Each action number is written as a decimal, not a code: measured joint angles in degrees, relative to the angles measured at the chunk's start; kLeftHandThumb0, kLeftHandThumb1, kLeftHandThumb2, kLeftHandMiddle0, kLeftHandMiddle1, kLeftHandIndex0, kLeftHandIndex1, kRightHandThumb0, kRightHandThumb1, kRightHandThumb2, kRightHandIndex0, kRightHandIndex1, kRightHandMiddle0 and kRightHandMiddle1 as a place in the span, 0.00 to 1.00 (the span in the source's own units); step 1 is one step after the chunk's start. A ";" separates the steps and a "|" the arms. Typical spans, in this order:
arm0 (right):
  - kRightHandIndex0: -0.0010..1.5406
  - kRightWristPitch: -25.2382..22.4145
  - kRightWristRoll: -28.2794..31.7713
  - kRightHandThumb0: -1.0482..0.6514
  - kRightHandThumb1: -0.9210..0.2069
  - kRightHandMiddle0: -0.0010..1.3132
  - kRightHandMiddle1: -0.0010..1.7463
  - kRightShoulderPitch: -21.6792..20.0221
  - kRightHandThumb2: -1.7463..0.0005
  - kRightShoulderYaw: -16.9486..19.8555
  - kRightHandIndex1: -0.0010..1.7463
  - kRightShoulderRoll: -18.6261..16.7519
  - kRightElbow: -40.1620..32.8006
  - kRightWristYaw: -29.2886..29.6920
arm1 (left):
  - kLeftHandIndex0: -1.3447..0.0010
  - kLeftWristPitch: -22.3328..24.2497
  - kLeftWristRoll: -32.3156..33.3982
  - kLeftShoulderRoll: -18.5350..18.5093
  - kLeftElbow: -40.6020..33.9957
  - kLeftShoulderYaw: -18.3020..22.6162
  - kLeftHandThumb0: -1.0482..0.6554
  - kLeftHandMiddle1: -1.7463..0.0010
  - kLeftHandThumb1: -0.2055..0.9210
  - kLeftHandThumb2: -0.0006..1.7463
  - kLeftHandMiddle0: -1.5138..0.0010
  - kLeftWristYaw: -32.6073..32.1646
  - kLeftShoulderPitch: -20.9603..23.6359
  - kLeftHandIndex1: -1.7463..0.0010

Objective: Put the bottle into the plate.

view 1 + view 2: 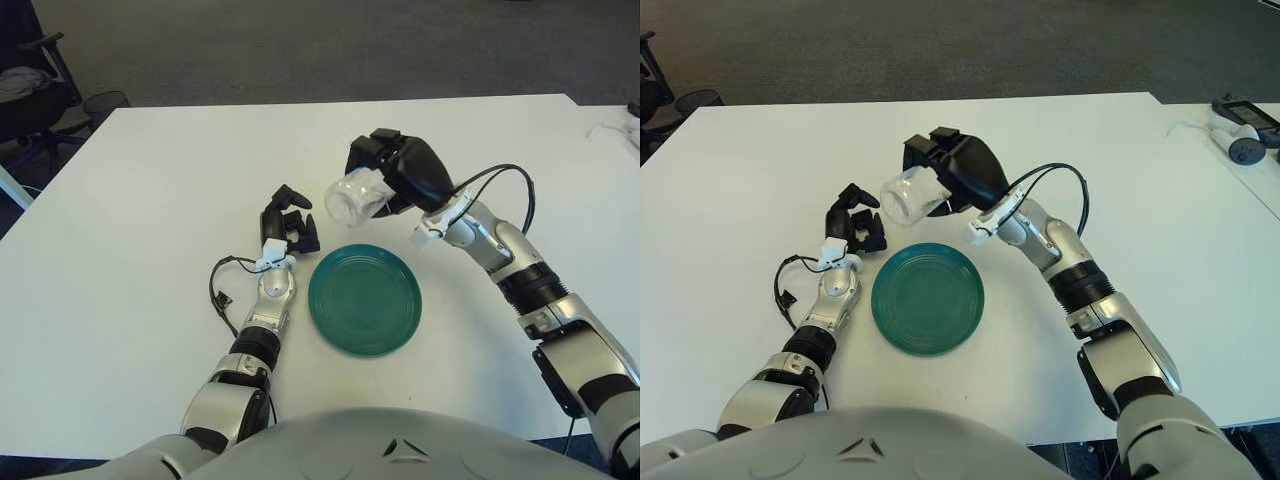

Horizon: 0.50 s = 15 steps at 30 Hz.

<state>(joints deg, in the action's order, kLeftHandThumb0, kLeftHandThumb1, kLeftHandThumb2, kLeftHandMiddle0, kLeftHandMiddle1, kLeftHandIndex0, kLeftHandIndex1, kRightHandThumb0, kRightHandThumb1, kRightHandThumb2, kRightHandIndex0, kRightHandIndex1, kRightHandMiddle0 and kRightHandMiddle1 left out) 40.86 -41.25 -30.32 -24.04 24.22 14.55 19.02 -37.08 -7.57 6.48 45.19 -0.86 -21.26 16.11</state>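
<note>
The right hand (395, 175) is gripping a clear bottle (350, 197), fingers wrapped around it, holding it tilted in the air at twelve o'clock from the green plate (365, 299). The left hand (287, 225), fingers curled and holding nothing, is sitting at the plate's ten o'clock on the white table (140, 200).

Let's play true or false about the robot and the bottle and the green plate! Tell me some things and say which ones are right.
1. The right hand holds the clear bottle. True.
2. The bottle already lies on the green plate. False: it is held up in the air, showing beyond the plate's far edge.
3. The plate has nothing on it. True.
4. The left hand grips the plate. False: it shows to the left of the plate and holds nothing, fingers curled.
5. The table is black. False: it is white.
</note>
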 measured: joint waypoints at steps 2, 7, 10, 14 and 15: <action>0.72 1.25 -0.30 0.34 0.54 0.46 1.00 0.80 0.24 -0.15 1.00 -0.02 -0.51 -0.27 | 0.37 0.01 -0.10 0.06 0.02 -0.01 0.26 0.00 0.21 0.95 0.11 -0.25 0.09 0.00; 0.72 4.33 -1.83 0.34 0.53 0.46 1.00 2.67 0.25 -0.82 1.00 0.22 -0.77 -1.50 | 0.37 0.03 -1.38 0.12 0.07 -0.28 0.26 0.00 0.21 0.95 0.11 -2.19 0.24 0.00; 0.71 6.03 -3.42 0.35 0.52 0.45 1.00 3.22 0.26 -1.23 1.00 0.74 -0.72 -1.73 | 0.37 0.07 -2.14 0.12 0.07 -0.45 0.26 0.00 0.21 0.95 0.11 -2.91 0.25 0.00; 0.70 8.19 -5.28 0.35 0.50 0.44 1.00 3.56 0.28 -1.32 1.00 1.44 -0.20 -1.55 | 0.38 0.29 -2.49 0.07 0.03 -0.49 0.27 0.00 0.23 0.94 0.11 -3.29 0.23 0.00; 0.70 8.71 -5.45 0.35 0.50 0.43 1.00 3.69 0.28 -1.33 1.00 1.61 -0.01 -1.55 | 0.39 0.44 -2.64 0.07 0.00 -0.51 0.27 0.00 0.24 0.93 0.11 -3.36 0.21 0.00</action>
<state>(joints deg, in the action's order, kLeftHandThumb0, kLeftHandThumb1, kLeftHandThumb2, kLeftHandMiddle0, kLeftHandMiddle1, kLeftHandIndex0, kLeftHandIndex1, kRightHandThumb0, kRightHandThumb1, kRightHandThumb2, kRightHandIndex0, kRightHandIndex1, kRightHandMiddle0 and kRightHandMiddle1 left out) 49.56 -46.70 -26.63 -25.36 25.83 14.54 17.47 -36.64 -10.20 6.55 45.19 -1.37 -24.63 16.32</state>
